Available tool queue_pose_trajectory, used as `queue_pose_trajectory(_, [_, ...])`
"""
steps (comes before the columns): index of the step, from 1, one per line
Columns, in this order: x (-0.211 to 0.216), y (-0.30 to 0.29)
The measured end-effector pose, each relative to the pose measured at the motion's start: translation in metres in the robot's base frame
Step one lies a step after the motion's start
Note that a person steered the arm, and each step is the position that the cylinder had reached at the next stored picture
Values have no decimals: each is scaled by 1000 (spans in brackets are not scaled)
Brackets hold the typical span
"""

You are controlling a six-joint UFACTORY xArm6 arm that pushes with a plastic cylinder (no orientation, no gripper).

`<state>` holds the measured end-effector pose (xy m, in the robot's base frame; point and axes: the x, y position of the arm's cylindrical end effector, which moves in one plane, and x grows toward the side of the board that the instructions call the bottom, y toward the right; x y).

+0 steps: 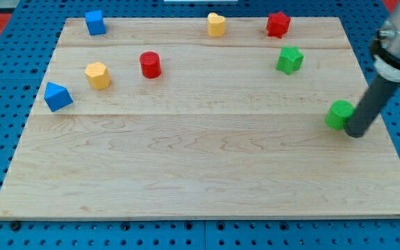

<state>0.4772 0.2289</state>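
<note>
My tip (355, 133) is resting on the wooden board (186, 173) near its right edge, pressing against the right side of a green block (338, 114), whose shape I cannot make out for sure; it looks like a short cylinder. The rod is leaning up and to the view's right, toward the arm's pale housing at the frame's corner. There are no jaws here to spread or close: the rod is simply touching the block side-on.

Up and to the left of my tip, a green star (289, 60) is sitting apart, and beyond it a red star (278, 24) near the board's top edge. Further left along the top a yellow block (216, 24) is standing. Well away to the left a red cylinder (150, 64), a yellow hexagonal block (97, 76), a blue block (57, 96) and a blue cube (95, 22) are lying spread out, none touching another.
</note>
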Motion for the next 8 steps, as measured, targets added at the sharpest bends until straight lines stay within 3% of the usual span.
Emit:
queue_pose_trajectory(1, [-37,0])
queue_pose_trajectory(2, [-35,27])
queue_pose_trajectory(3, [-82,26])
queue_pose_trajectory(5, [-83,-40])
queue_pose_trajectory(8, [-90,-40])
